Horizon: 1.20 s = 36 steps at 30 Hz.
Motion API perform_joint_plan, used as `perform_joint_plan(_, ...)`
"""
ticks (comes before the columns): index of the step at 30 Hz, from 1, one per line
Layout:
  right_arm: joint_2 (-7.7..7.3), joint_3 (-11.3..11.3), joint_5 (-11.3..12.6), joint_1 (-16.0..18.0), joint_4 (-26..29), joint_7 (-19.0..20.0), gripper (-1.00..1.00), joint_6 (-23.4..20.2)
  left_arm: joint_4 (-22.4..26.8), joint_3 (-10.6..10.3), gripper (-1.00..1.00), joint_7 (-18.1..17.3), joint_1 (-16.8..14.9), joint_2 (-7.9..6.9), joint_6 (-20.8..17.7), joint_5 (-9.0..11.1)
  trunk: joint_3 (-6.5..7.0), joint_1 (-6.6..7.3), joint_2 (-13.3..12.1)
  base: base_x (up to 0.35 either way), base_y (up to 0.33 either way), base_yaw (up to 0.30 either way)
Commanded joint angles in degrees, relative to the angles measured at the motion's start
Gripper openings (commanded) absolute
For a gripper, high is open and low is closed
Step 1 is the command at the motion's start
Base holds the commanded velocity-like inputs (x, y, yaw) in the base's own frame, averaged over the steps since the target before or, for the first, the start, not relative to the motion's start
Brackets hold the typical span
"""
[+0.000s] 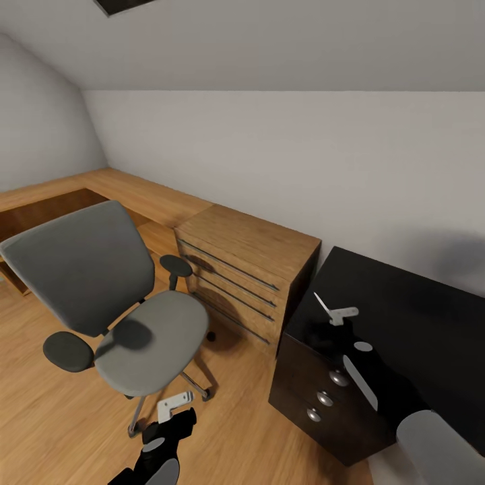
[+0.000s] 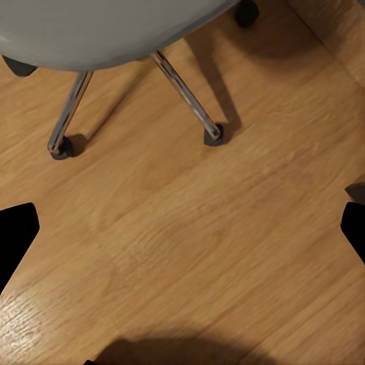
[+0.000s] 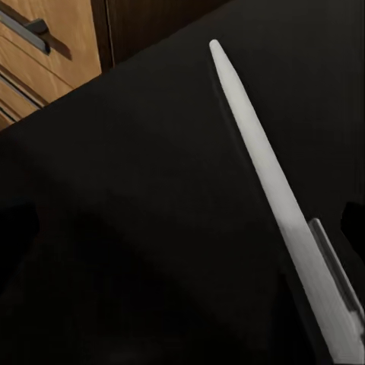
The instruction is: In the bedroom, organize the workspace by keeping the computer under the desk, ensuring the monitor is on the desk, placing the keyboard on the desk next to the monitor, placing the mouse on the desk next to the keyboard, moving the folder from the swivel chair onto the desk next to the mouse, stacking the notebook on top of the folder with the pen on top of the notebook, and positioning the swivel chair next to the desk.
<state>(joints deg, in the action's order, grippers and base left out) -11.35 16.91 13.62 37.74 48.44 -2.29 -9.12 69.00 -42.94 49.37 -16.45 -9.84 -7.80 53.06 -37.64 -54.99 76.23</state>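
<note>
The right gripper (image 1: 335, 316) hangs over the near end of the black desk (image 1: 404, 316), and it holds nothing, with a white pen (image 3: 266, 175) lying on the desk top beneath it; the jaws stand wide apart, as far as the right wrist view lets me judge, and the pen lies slanted just in front of the camera with the dark desk top behind it. I think the pen is to be grasped because it must finally lie on the notebook, and the desk is where that pile will be built. In these views I do not find the folder or the notebook on the part of the desk that shows, so the pen probably has no proper place yet. The swivel chair (image 1: 114, 303) stands on the wooden floor (image 1: 60, 431), apart from the desk, with a wooden chest (image 1: 249, 269) between them at the wall. Its grey seat carries nothing, and the chair is turned away from the desk, so moving it beside the desk seems not done yet. The left gripper (image 1: 172, 411) is low, near the chrome legs (image 2: 182, 91) of the chair, over bare floor; its dark fingers (image 2: 15, 236) stand wide apart at the two edges of the left wrist view and hold nothing.
</note>
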Motion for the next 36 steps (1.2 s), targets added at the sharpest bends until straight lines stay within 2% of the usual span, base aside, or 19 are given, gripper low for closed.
perform_joint_plan(1, -0.14, 0.1, 0.5, 0.6, -1.3, -0.2, 1.0, 0.6, 0.1, -0.5, 1.0, 0.4, -0.1, -0.07, -0.3, 0.1, -0.05, 0.0, 0.0, 0.0, 0.0, 0.0)
perform_joint_plan(10, -0.3, -0.1, 0.5, 4.6, -8.6, -0.1, 1.0, 2.8, 0.0, -1.1, 1.0, 0.3, -0.1, -0.05, 0.7, 0.2, -0.05, 0.0, 0.0, 0.0, 0.0, 0.0)
perform_joint_plan(21, -0.33, -0.1, 0.7, 5.7, -10.6, -0.1, 1.0, 2.6, -1.2, -1.5, 1.0, 0.2, -0.1, -0.01, 0.9, 0.0, -0.05, 0.0, 0.0, 0.0, 0.0, 0.0)
perform_joint_plan(31, -0.2, -0.2, 1.1, 10.1, -18.5, 0.0, 1.0, 2.4, -1.3, -1.5, 1.0, 0.4, -0.1, 0.0, 0.9, -0.1, -0.05, 0.0, 0.0, 0.0, 0.0, 0.0)
perform_joint_plan(36, -0.11, -0.3, 1.2, 10.7, -19.6, 0.0, 1.0, 1.5, -1.3, -1.5, 1.0, 0.4, -0.1, 0.0, 0.9, -0.1, -0.05, 0.0, 0.0, 0.0, 0.0, 0.0)
